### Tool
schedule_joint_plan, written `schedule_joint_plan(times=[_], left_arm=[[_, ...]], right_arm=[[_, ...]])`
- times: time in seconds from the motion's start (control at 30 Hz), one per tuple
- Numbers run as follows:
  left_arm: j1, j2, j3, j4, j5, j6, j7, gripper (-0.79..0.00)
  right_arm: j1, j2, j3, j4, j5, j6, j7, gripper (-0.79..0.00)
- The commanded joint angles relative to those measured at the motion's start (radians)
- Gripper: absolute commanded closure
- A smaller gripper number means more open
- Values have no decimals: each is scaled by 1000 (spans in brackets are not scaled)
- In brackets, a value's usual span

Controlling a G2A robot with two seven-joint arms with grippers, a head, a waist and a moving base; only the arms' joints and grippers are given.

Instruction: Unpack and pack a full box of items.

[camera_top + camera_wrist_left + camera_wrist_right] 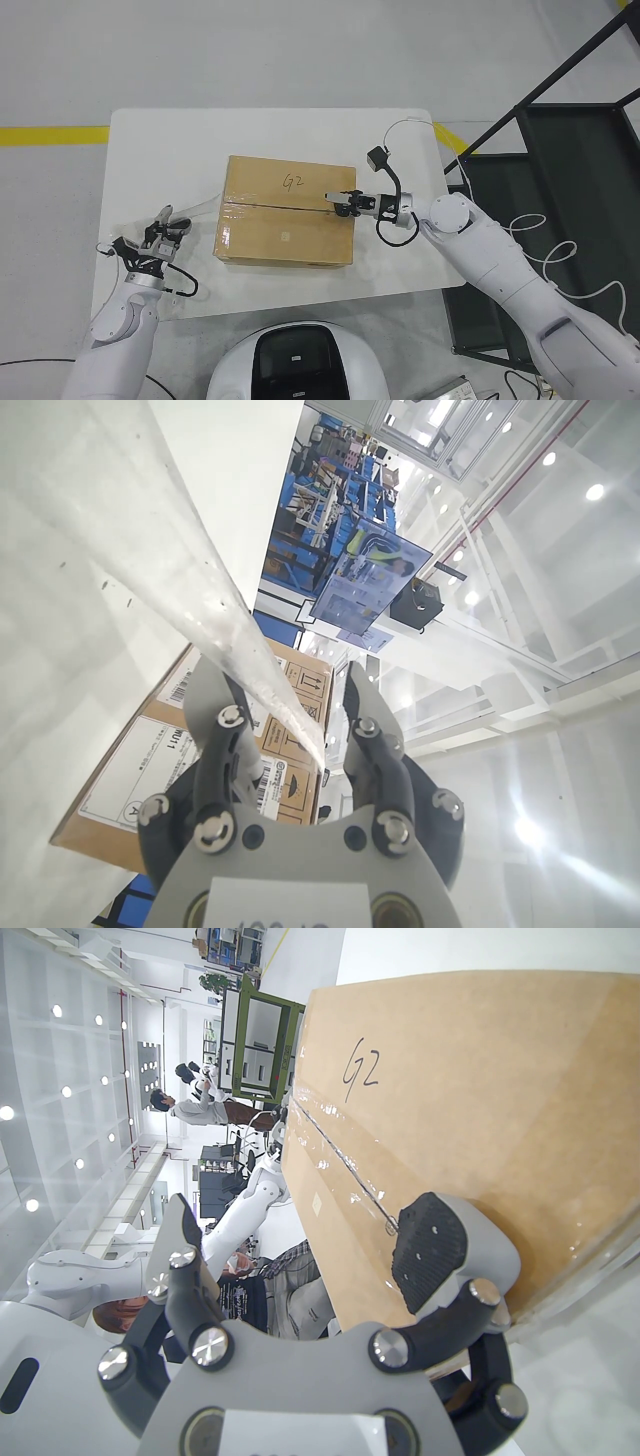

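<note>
Closed box [288, 210] lengthwise across the desk [150, 140], margins all round — right gripper [343, 202] at one end, left gripper [165, 224] off the other, jaws apart on both.

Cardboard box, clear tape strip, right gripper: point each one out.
cardboard box [280, 235], top view, on its top face.
clear tape strip [225, 632], left wrist view, midway along the strip.
right gripper [340, 199], top view, midway between its fingertips.

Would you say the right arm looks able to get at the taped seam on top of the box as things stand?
Probably yes: the right claw is open at the end of the taped seam on the cardboard box, one fingertip lying beside the seam, with nothing in between.
</note>
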Motion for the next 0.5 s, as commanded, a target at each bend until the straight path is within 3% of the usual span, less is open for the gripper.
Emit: schedule_joint_plan(times=[0.0, 0.13, 0.33, 0.47], left_arm=[[5, -1, -4, -4, 3, -5, 0, -292], [19, -2, -15, -25, 0, -19, 0, -280], [27, -4, -26, -67, 2, -28, 2, -22], [45, -5, -33, -109, 7, -40, 2, 0]], right_arm=[[0, 0, 0, 0, 0, 0, 0, -785], [0, 0, 0, 0, 0, 0, 0, -785], [0, 0, 0, 0, 0, 0, 0, -785], [0, 0, 0, 0, 0, 0, 0, -785]])
